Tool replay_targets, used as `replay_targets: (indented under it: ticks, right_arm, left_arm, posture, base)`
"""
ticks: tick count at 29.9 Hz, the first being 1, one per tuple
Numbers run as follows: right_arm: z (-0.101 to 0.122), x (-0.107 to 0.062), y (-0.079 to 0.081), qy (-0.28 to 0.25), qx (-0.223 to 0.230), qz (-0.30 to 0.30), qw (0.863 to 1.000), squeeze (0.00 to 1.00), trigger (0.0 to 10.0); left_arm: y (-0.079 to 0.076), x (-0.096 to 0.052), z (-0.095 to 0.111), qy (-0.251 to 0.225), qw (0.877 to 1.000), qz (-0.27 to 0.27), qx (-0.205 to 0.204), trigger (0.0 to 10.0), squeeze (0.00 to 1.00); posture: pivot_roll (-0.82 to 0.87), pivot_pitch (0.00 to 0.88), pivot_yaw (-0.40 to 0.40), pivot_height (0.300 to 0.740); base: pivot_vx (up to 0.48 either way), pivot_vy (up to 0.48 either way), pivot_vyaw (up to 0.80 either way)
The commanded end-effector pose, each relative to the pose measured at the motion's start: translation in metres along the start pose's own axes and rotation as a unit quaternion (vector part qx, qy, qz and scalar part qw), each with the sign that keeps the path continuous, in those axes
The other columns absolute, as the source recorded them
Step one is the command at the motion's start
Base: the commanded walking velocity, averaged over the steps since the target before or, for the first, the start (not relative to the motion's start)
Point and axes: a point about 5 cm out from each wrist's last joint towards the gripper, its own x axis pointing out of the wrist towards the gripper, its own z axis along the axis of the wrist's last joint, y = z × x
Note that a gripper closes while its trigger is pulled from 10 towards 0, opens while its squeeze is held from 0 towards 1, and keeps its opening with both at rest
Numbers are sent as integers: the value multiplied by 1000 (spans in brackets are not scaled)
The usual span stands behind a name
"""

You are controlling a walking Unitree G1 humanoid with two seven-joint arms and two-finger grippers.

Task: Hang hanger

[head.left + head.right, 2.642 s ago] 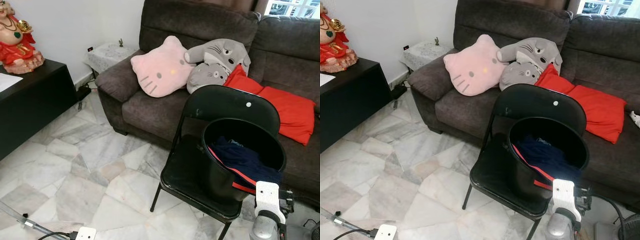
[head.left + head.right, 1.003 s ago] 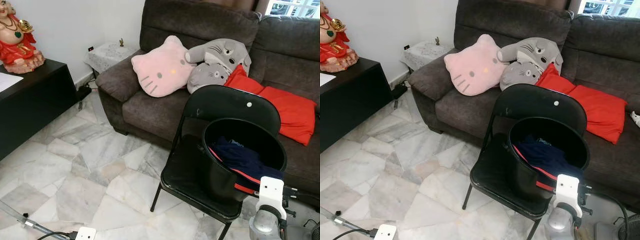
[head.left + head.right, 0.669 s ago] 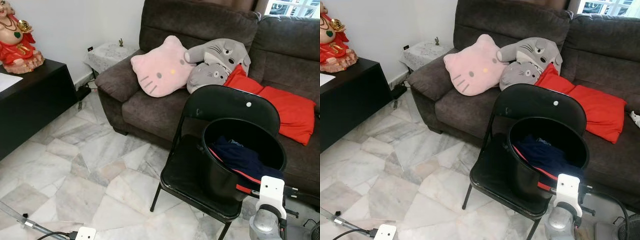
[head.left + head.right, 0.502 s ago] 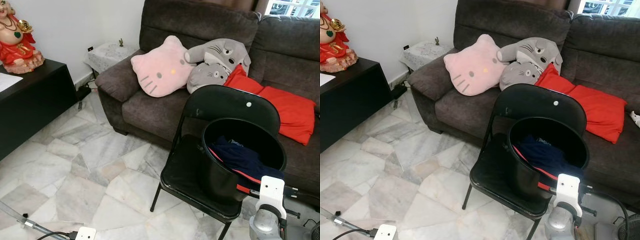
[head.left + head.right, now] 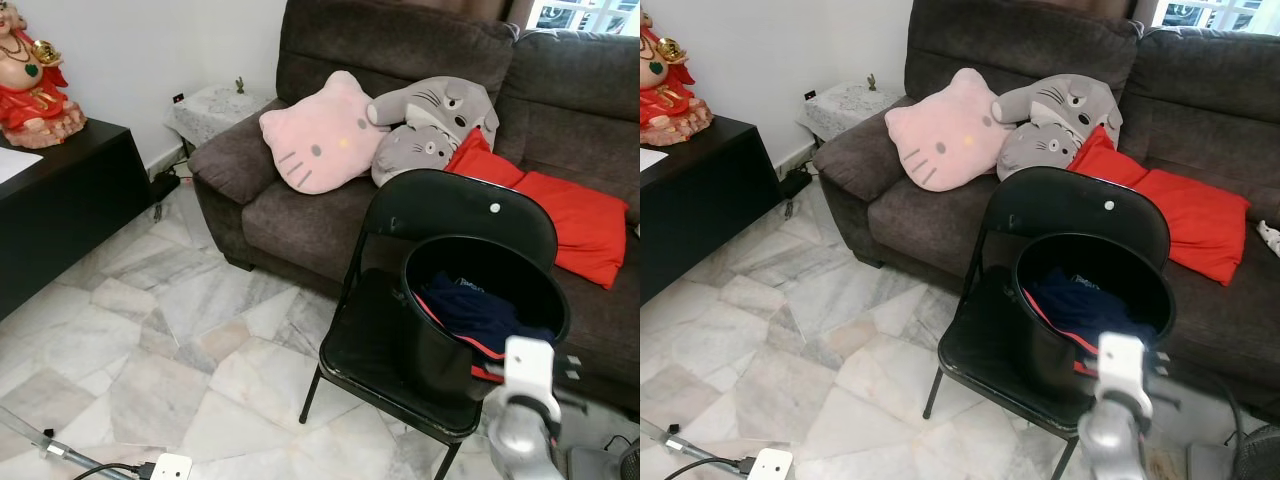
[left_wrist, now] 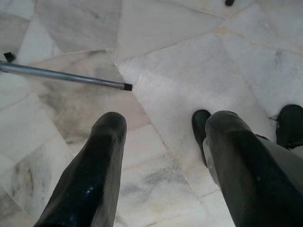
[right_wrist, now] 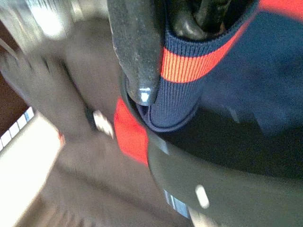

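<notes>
Since half a second before, the right arm (image 5: 520, 420) had blurred and shifted a little towards the black bucket (image 5: 440, 345), while the chair (image 5: 450, 215), bucket and sofa (image 5: 300, 215) kept their places.

In the right wrist view the right gripper (image 7: 163, 61) was pinched shut on the navy garment (image 7: 182, 80) by its orange-striped ribbed band, just above the bucket's rim. The garment lay heaped in the bucket with one edge draped over the near rim; no hanger could be made out.

The left gripper (image 6: 163, 156) hung with its fingers spread apart and empty over the marble floor (image 5: 170, 340), near a grey pole (image 6: 61, 76). Open floor lay on the robot's left of the chair.
</notes>
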Motion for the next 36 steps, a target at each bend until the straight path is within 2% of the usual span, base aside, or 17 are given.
replay_targets:
  ticks: [1, 3, 8, 14, 15, 21, 22, 26, 27, 30, 33, 34, 35, 36]
  right_arm:
    - [13, 2, 5, -29, 5, 9, 1000, 0, 0]
    - [27, 6, 7, -43, 27, 7, 999, 0, 0]
    - [41, 7, 10, -60, 44, 7, 997, 0, 0]
    - [62, 12, -1, -79, 79, -19, 994, 0, 0]
    - [75, 16, -6, -97, 90, -26, 991, 0, 0]
    - [106, 25, -14, -131, 117, -33, 984, 0, 0]
    - [118, 26, -16, -140, 127, -34, 981, 0, 0]
    - [143, 25, -19, -167, 154, -23, 974, 0, 0]
    - [143, 25, -19, -167, 154, -23, 974, 0, 0]
    - [167, 25, -22, -194, 177, -8, 965, 0, 0]
    - [183, 22, -23, -216, 183, 9, 959, 0, 0]
    - [184, 19, -21, -212, 188, 25, 959, 0, 2039]
    - [172, 17, -15, -172, 211, 39, 961, 0, 5216]
    - [164, 16, -12, -147, 225, 44, 962, 0, 9922]
  left_arm:
    - [2, -1, -5, 6, 1000, 4, 15, 10000, 0]
    - [1, -1, -5, 6, 1000, 4, 14, 10000, 0]
    - [0, -2, -6, 7, 1000, 4, 14, 10000, 0]
    - [0, -2, -8, 9, 1000, 4, 13, 10000, 0]
    - [1, -2, -8, 9, 1000, 4, 14, 10000, 0]
    - [1, -2, -8, 9, 1000, 4, 16, 10000, 0]
    - [1, -2, -8, 9, 1000, 4, 16, 10000, 0]
    - [0, -2, -9, 9, 1000, 4, 16, 10000, 0]
    - [0, -2, -9, 9, 1000, 4, 16, 10000, 0]
    - [0, -2, -10, 10, 1000, 4, 15, 10000, 0]
    - [-1, -3, -10, 11, 1000, 3, 15, 10000, 0]
    - [-1, -3, -10, 11, 1000, 3, 15, 10000, 0]
    - [-2, -3, -10, 11, 1000, 2, 15, 10000, 0]
    - [-2, -3, -10, 11, 1000, 2, 15, 10000, 0]
  posture:
    - [55, 60, -3, 740]
    - [54, 48, -5, 740]
    - [57, 28, -7, 740]
    - [58, 4, -4, 740]
    - [55, 0, -3, 740]
    - [55, 0, -3, 740]
    - [56, 0, -4, 740]
    - [56, 0, -4, 740]
    - [56, 0, -4, 740]
    - [54, 0, -7, 740]
    - [51, 0, -12, 740]
    - [47, 0, -15, 740]
    - [47, 0, -15, 740]
    - [49, 0, -16, 740]
  base:
    - [0, 0, 0]
    - [0, 0, 0]
    - [0, 0, 0]
    - [0, 0, 0]
    - [0, 0, 0]
    - [0, 0, 0]
    - [0, 0, 0]
    - [0, 0, 0]
    - [0, 0, 0]
    - [0, 0, 0]
    - [0, 0, 0]
    - [0, 0, 0]
    - [0, 0, 0]
    - [0, 0, 0]
